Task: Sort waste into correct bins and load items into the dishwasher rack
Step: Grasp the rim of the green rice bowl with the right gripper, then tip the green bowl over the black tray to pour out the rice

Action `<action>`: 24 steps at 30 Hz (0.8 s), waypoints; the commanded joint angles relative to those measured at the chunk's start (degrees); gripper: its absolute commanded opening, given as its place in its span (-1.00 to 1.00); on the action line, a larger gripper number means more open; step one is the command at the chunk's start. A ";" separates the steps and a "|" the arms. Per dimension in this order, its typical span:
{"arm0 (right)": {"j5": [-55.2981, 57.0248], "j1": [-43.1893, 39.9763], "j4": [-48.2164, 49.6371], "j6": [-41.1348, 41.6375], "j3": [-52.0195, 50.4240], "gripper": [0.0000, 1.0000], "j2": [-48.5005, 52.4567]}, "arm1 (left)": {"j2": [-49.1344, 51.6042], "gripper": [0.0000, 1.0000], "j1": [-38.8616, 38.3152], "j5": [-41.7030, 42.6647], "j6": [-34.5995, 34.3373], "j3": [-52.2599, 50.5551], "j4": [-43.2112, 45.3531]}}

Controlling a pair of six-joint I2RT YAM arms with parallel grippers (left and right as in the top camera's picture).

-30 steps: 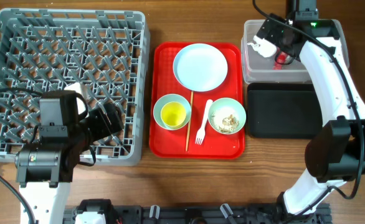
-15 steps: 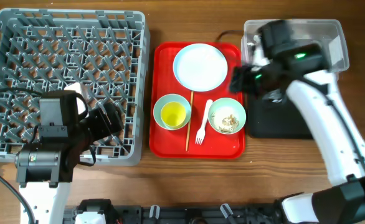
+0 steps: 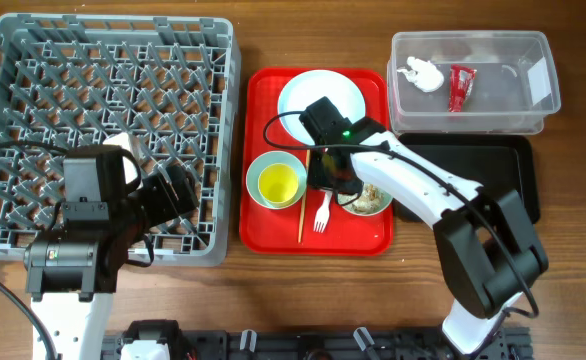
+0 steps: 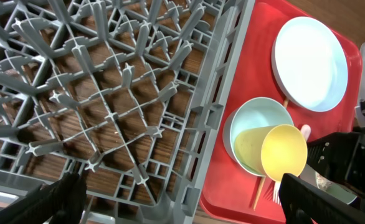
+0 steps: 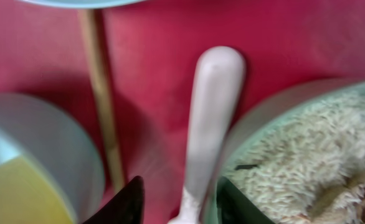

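White plastic fork [image 5: 210, 124] lies mid-frame on the red rectangular tray [image 5: 170, 37], its handle near the fingers of the right gripper [image 5: 181, 200], which is closing on the rim of the crumb-filled pale blue-green bowl [image 5: 288, 149] at right, clear of the thin wooden stick at left.

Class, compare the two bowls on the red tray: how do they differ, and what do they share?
The left bowl holds a yellow cup; the right bowl holds beige crumbs. The left bowl shows whole from overhead; the right bowl is partly covered by the right arm. Both are round, pale blue-green and sit upright on the red tray.
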 commanded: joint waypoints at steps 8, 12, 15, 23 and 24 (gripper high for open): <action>7.37 0.13 -7.02 1.81 5.11 -0.91 -0.90 | -0.09 1.00 -0.20 0.66 -0.70 1.27 0.17; 8.76 -0.59 -11.21 -2.69 10.82 -0.91 -8.59 | -0.09 1.00 -0.20 0.63 -0.70 1.27 0.20; 2.82 -5.55 -11.37 -8.63 11.52 -0.91 -14.34 | -0.09 1.00 -0.20 0.63 -0.70 1.27 0.17; -14.27 -27.06 -12.87 -25.38 4.92 -0.91 -15.41 | -0.09 1.00 -0.20 0.63 -0.70 1.27 0.15; -17.97 -29.03 -11.34 -27.36 2.97 -0.91 -15.39 | -0.09 1.00 -0.20 0.63 -0.68 1.27 0.15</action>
